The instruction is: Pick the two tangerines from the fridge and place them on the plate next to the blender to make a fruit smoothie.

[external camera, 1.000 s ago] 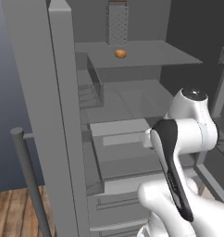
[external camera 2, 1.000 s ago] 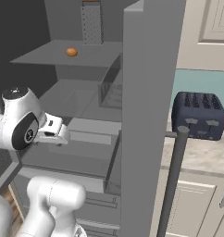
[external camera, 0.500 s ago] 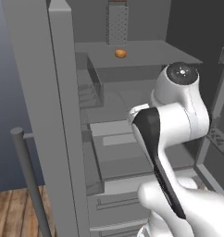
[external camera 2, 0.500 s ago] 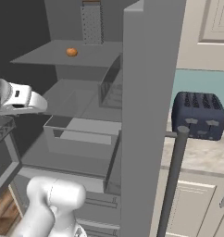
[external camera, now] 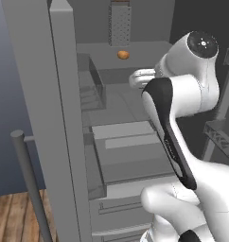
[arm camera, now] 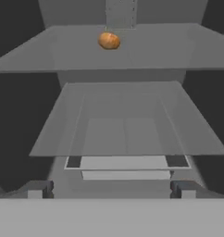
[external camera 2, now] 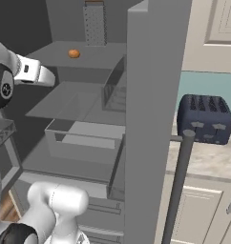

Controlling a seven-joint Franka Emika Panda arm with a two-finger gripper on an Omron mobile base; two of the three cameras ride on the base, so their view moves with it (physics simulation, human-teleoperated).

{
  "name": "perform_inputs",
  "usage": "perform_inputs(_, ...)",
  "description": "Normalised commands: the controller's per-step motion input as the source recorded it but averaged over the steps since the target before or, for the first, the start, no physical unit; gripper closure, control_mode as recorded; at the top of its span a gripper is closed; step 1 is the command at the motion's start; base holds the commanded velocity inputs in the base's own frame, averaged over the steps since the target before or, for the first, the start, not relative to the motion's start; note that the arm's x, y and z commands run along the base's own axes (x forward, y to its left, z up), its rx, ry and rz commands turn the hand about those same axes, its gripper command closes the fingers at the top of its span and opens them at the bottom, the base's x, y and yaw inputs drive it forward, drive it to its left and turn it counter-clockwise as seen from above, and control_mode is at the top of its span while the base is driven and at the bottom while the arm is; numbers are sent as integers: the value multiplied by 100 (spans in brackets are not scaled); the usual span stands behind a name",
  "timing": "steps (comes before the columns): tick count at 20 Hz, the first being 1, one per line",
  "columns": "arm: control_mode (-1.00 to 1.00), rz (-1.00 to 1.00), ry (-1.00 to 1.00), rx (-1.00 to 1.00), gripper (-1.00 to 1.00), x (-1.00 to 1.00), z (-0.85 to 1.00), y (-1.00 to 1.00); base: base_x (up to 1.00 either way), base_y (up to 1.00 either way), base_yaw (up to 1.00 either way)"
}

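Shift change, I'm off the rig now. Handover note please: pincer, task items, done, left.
Pincer: open, empty, facing into the open fridge.
Tangerines: one tangerine sits on the upper shelf, in front of a grey box grater. Second one not seen.
Plate and blender: not seen; a dark toaster stands on the counter to the right of the fridge.
Done: fridge open.
Left: grasp both tangerines, carry them to the plate.

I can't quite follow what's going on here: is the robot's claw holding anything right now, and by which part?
Nothing is held. The gripper stands open and empty in front of the fridge; a tangerine lies untouched on the upper shelf.
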Motion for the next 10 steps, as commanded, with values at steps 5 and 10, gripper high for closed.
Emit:
perform_inputs(5, -100, 0, 0, 16, -100, 100, 63, -13, 0, 0, 0)
perform_inputs(10, -100, 0, 0, 12, -100, 100, 11, -4, 0, 0, 0)
